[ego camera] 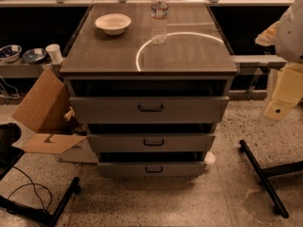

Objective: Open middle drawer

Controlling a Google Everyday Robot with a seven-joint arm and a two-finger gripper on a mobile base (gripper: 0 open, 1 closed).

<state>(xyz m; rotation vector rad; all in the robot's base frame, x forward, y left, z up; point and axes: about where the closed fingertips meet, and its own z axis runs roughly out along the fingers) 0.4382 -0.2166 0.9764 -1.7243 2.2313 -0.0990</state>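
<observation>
Looking through the one camera view, I see the middle drawer [189,143], second of three grey fronts under the counter [189,56], its dark handle [153,142] at centre. The pincer [278,109] hangs at the right edge, well apart from the cabinet, with nothing visibly in it; whether it is open or closed I cannot tell. I judge the reach is not yet begun: it must come across and down to that handle, then pull straight out. A bowl [112,23] and water bottle [159,15] stand on the counter, clear of the work. A cardboard box [45,110] sits left, and black stand legs [262,174] on the right could crowd the approach.
</observation>
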